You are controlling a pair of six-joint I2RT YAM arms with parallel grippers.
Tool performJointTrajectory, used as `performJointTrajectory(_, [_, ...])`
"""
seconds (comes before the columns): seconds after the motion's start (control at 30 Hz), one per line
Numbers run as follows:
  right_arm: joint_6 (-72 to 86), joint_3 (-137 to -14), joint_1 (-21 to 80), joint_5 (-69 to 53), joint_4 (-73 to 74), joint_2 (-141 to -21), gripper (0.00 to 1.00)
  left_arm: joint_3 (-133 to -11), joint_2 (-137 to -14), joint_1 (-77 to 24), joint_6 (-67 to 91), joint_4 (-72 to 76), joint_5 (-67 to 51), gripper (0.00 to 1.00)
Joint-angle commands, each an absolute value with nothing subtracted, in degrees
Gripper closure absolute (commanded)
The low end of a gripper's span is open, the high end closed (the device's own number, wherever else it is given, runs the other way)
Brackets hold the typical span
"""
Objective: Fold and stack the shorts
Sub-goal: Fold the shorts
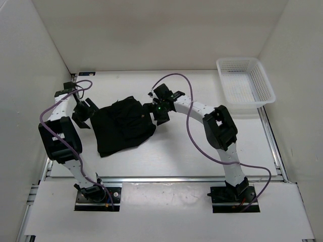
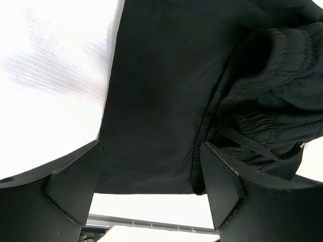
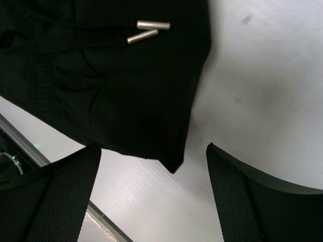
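Shorts (image 1: 122,126) lie crumpled between the arms, long axis near-left to far-right; left pincer (image 1: 83,115) and right pincer (image 1: 155,112) flank them, both released and empty, equally close.

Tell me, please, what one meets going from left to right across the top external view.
left gripper → shorts → right gripper → white mesh basket
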State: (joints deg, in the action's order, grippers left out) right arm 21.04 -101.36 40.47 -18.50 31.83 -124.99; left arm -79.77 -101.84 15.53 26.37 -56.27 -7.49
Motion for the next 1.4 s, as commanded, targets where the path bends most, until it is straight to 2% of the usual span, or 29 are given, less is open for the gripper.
performJointTrajectory(0.0, [22.24, -100.72, 41.57, -23.55, 27.87, -125.51, 0.13, -79.1, -100.28, 15.38, 25.93, -55.02, -7.9, 0.12])
performJointTrajectory(0.13, [22.94, -100.2, 42.1, -24.17, 26.38, -127.26, 0.26, -79.1, -100.28, 15.38, 25.93, -55.02, -7.91, 0.13])
performJointTrajectory(0.2, [23.72, -99.5, 42.1, -24.17, 25.67, -127.27, 0.51, -79.1, -100.28, 15.38, 25.93, -55.02, -7.91, 0.13])
performJointTrajectory(0.23, [24.77, -98.97, 42.1, -23.56, 24.71, -127.27, 0.79, -79.1, -100.28, 15.38, 25.93, -55.02, -7.91, 0.13])
performJointTrajectory(0.3, [27.32, -95.74, 41.58, -20.68, 23.3, -124.82, 0.99, -79.1, -100.28, 15.38, 25.4, -55.02, -7.91, 0.13])
performJointTrajectory(0.47, [31.19, -85.36, 37.62, -14.87, 18.55, -116.92, 0.99, -79.1, -99.76, 14.06, 24.26, -55.02, -9.48, 0.13])
performJointTrajectory(0.6, [31.9, -71.76, 32.63, -8.71, 18.02, -108.47, 0.99, -79.1, -99.76, 11.26, 23.12, -55.02, -10.63, 0.15])
performJointTrajectory(0.77, [28.66, -63.2, 27.69, -2.13, 20.81, -98.46, 0.99, -81.64, -100.54, 2.58, 24.34, -55.02, -10.63, 0.15])
performJointTrajectory(0.83, [27.17, -63.19, 27.69, 1.65, 23.19, -96.6, 0.79, -82.79, -101.16, 0.01, 24.96, -55.02, -10.63, 0.15])
performJointTrajectory(0.9, [25.14, -63.19, 27.69, 5.08, 26.62, -93.79, 0.68, -84.54, -101.78, -3.33, 25.58, -55.54, -10.63, 0.15])
performJointTrajectory(0.93, [25.14, -64.93, 27.69, 8.23, 27.76, -92.82, 0.46, -85.07, -101.78, -4.12, 26.1, -55.55, -10.63, 0.15])
performJointTrajectory(1.03, [23.82, -68.19, 30.14, 13.43, 32.51, -90.35, 0.23, -86.21, -102.3, -5.97, 26.1, -56.07, -9.58, 0.15])
performJointTrajectory(1.07, [23.82, -70.99, 31.97, 14.84, 33.65, -89.74, 0.19, -86.22, -102.3, -5.98, 26.1, -56.07, -8.88, 0.15])
performJointTrajectory(1.2, [25.74, -79.24, 36.73, 16.36, 38.14, -92.98, 0.19, -83.42, -101.17, -5.98, 27.24, -56.07, -7.04, 0.15])
performJointTrajectory(1.37, [31.54, -91.3, 43.58, 13.02, 42.71, -103.78, 0.23, -74.63, -98.88, -5.98, 29.0, -52.83, -8.42, 0.16])
